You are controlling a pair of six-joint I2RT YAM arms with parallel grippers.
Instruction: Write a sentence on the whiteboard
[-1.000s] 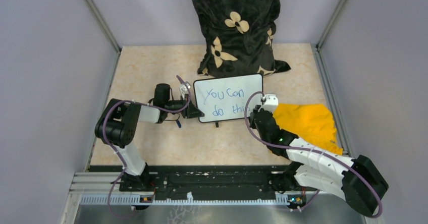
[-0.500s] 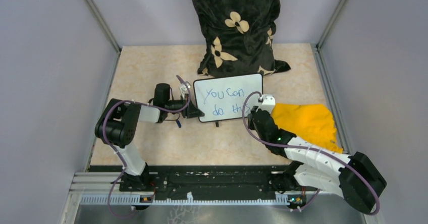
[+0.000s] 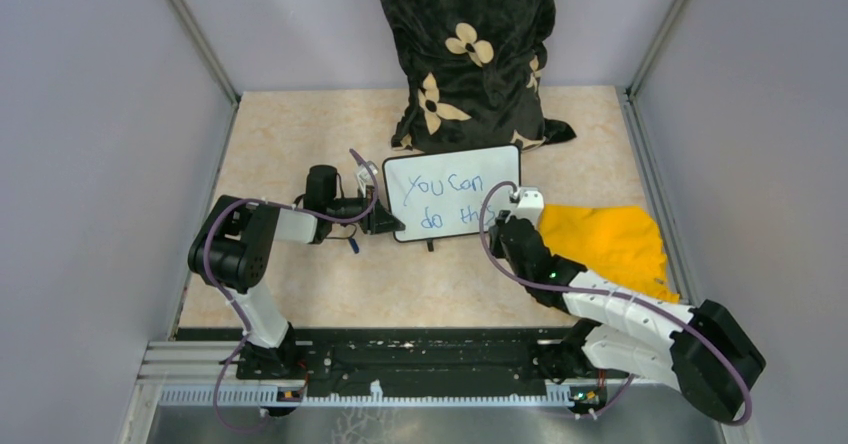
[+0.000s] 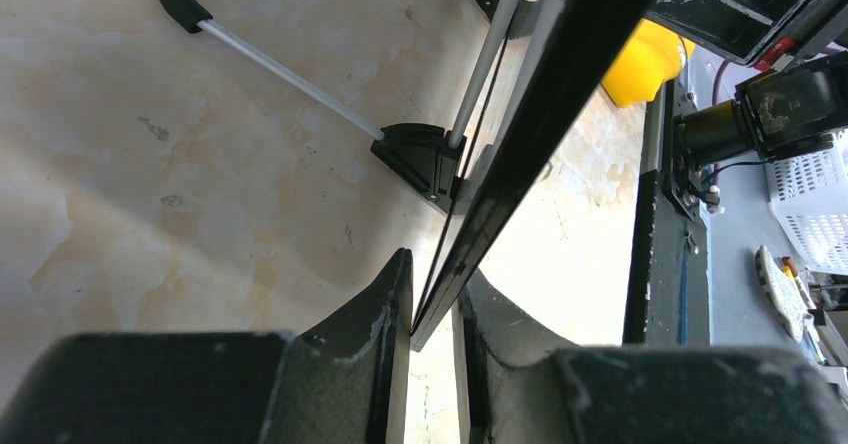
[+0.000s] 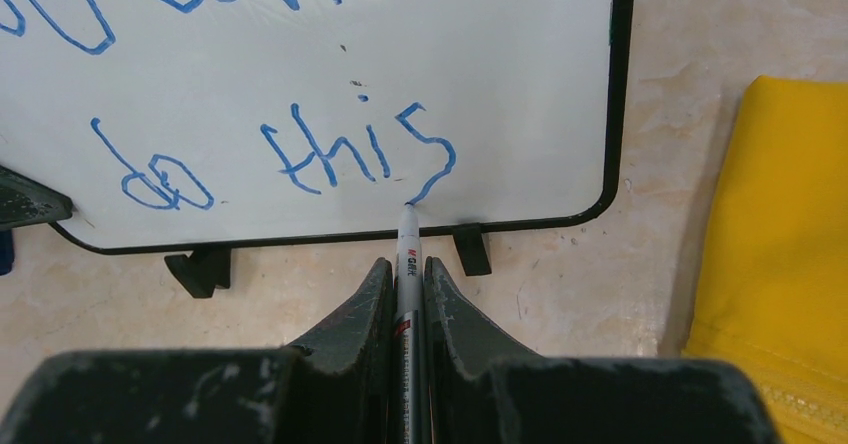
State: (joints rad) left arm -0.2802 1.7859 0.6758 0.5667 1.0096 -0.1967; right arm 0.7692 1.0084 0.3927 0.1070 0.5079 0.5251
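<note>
left end effector clamps the whiteboard, right end effector grips a marker touching the sentence.

Soft, even light fills the overhead view, with faint shadows on the counter. In the left wrist view the counter burns out to white glare beside the whiteboard. The left gripper and right gripper sit dark and slightly soft near their lenses; the sentence reads crisp.

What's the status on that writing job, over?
Left claw clamped on whiteboard edge. Right claw shut on marker, tip at the end of the sentence, final s. Yellow cloth lies off to the right, nothing blocking.
</note>
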